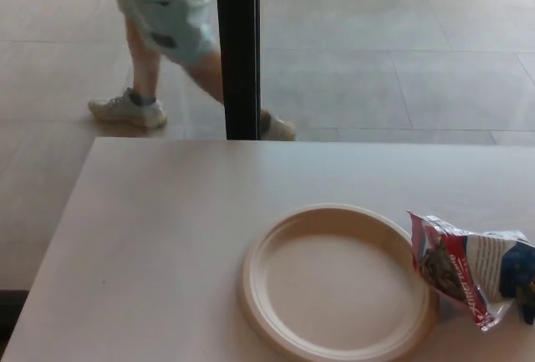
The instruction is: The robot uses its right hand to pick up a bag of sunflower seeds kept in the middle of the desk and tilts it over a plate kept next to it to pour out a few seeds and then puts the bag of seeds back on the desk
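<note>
At the right rim of the round cream paper plate (334, 287), not yet being poured: crinkled red, white and blue foil bag of sunflower seeds (468, 266), no seeds visible on the plate yet. Right hand (527, 302) not in view; cannot tell whether clamped on the bag. Next: tilt over the plate, gentle shake, then back onto the pale worktop (167, 237).

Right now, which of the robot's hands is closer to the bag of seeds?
Right, most likely: the bag of seeds is at the right of the view, though the right hand is out of frame. The left hand is not in view.
</note>
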Available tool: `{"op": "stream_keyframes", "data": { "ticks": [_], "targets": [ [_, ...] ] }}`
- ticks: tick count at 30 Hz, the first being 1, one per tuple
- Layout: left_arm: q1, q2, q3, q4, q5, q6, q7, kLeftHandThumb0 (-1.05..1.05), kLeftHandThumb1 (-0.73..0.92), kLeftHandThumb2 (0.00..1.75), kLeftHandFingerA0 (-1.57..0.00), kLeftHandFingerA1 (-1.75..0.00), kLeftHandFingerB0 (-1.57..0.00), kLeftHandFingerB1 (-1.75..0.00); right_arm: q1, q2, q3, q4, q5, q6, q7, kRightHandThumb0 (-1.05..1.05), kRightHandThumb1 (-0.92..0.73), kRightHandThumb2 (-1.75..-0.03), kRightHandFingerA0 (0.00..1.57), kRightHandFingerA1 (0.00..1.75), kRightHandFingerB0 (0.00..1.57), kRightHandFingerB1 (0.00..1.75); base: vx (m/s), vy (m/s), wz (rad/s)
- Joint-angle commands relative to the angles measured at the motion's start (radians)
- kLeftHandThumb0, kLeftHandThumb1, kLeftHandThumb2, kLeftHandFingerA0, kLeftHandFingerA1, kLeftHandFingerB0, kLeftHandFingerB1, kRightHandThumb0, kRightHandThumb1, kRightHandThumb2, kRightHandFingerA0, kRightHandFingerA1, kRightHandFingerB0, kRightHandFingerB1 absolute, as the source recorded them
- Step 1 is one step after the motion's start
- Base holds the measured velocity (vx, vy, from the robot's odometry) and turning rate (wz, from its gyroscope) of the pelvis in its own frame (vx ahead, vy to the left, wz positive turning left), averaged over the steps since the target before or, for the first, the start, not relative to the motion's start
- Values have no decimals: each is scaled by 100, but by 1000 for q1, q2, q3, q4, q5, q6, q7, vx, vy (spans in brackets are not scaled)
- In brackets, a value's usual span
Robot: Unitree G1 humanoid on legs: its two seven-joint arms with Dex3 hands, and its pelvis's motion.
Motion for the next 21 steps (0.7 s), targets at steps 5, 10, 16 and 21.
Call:
{"op": "stream_keyframes", "data": {
  "ticks": [5, 10, 16, 21],
  "targets": [
    [-7, 20, 10, 13, 1, -30, -19, -59, 72, 62, -46, -46, -41, -38, -13, -26, -2, 36, 29, -57, 10, -63, -56, -57, 39, 87, 5, 70, 0, 0, 0],
    [-13, 13, 11, 17, 1, -26, -14, -59, 72, 62, -46, -46, -41, -38, -34, -30, 6, 50, 26, -53, 4, -63, -56, -57, 39, 87, 5, 70, 0, 0, 0],
    [-19, 16, 12, 21, 2, -19, -10, -59, 72, 62, -46, -46, -41, -38, -55, -25, 19, 66, 21, -48, -6, -63, -56, -57, 39, 87, 5, 70, 0, 0, 0],
    [-20, 14, 9, 24, 6, -13, -6, -59, 72, 62, -46, -46, -41, -38, -61, -25, 27, 77, 18, -45, -12, -63, -56, -57, 39, 87, 5, 70, 0, 0, 0]
  ]
}}
